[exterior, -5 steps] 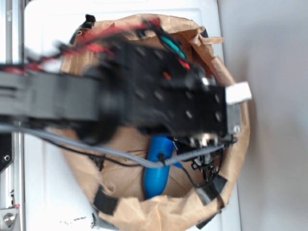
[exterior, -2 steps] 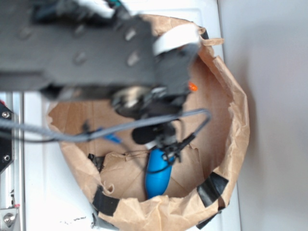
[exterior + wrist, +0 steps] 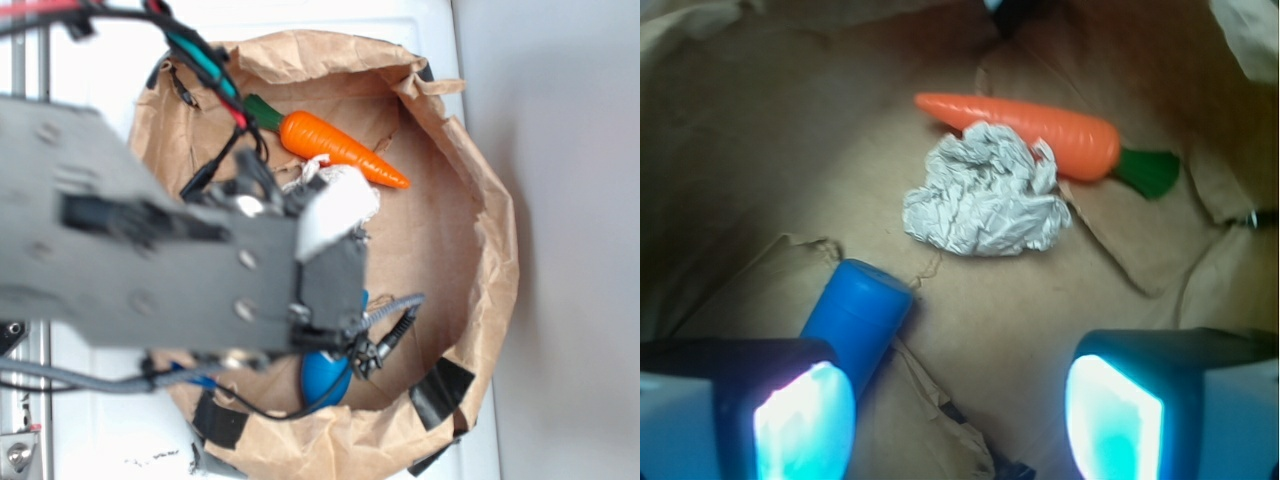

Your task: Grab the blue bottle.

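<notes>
Hovering inside a round basin lined with crumpled brown paper [image 3: 470, 180] and patched with strips of black tape [image 3: 440, 388], the black robot gripper [image 3: 958, 410] with its two glowing pale-cyan finger pads [image 3: 805, 425] spread wide apart, released and clasping nothing. Lying on the paper floor just beyond the left pad, the smooth bright-blue toy bottle [image 3: 858, 320], its flat round end pointing up into the wrist view, its lower length slipping out of sight behind that pad; whether pad and bottle are touching cannot be told. Peeking out in the exterior view as a rounded blue patch [image 3: 325, 375] beneath the blurred grey-black arm [image 3: 180, 265], close to the basin's near wall. Sitting farther off, toward the middle of the floor, a crumpled ball of silvery-white foil or paper [image 3: 985, 192]. Lying just behind that ball and touching or nearly touching it, an orange plastic carrot with a green stem [image 3: 1040, 135], stretched on its side, well apart from the bottle. Trailing around the arm, grey and black cables [image 3: 395, 310].
</notes>
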Tool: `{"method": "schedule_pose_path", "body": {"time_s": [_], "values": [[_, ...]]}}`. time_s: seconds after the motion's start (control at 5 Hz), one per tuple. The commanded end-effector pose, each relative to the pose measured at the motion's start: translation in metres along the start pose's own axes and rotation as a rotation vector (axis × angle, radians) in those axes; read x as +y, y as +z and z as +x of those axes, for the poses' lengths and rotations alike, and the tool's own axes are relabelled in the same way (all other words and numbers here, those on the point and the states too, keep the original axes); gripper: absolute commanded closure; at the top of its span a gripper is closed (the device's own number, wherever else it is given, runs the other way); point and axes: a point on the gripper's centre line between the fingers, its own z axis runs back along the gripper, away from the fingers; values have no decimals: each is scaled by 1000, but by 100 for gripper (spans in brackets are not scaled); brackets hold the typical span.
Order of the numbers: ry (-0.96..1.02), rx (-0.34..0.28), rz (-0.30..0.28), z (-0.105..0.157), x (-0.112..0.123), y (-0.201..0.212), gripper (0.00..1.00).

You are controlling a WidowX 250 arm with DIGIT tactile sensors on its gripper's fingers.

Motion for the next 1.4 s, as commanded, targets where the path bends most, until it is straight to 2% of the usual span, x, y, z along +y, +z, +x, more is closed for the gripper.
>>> {"method": "schedule_pose_path", "body": {"time_s": [0.0,0.4,0.6,0.8,1.0,1.2], "values": [[88,-33,38,12,-26,-23,0],[173,-26,113,2,-28,-58,0],[230,-23,156,-7,-20,-71,100],[239,-17,142,-6,-19,-65,100],[239,-2,102,-1,-18,-52,100],[226,22,26,16,-15,-31,100]]}}
